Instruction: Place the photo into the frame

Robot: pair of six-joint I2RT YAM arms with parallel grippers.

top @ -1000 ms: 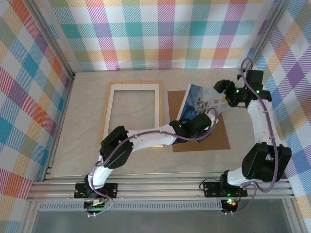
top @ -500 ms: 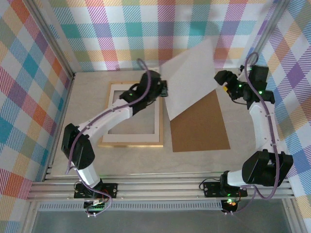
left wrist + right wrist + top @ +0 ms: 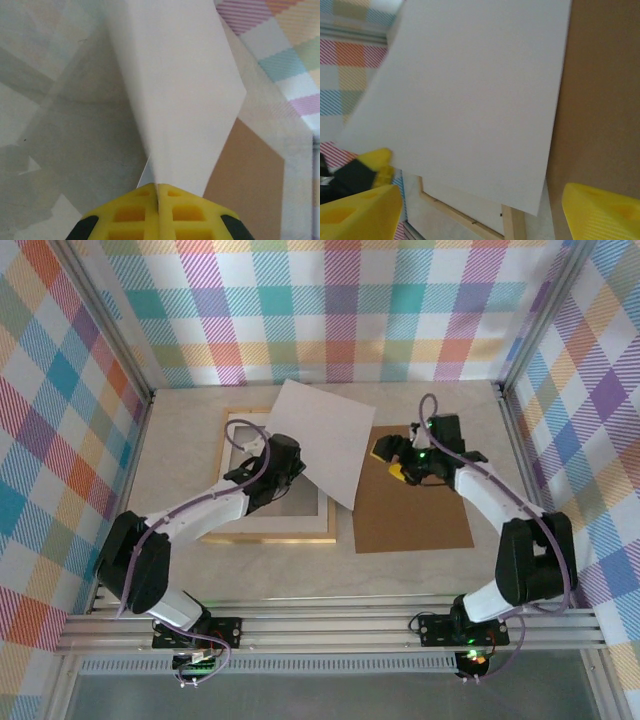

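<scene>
Top: left gripper (image 3: 292, 468) clamped on the photo (image 3: 325, 435), which is white side up and tilted over the frame's (image 3: 270, 537) right side. Right gripper (image 3: 392, 460) spread wide, just beside the photo's right edge.
Left wrist: yellow fingers (image 3: 130, 215) pinch the photo's near edge.
Right wrist: jaws wide apart, photo (image 3: 470, 100) ahead of them, ungripped.

Pastel plaid walls (image 3: 330, 310) closed three sides, pale marbled tabletop (image 3: 400, 578) lay evenly lit, aluminium corner posts (image 3: 112, 330) stood upright, slotted metal rails (image 3: 330, 627) ran along near edge.
</scene>
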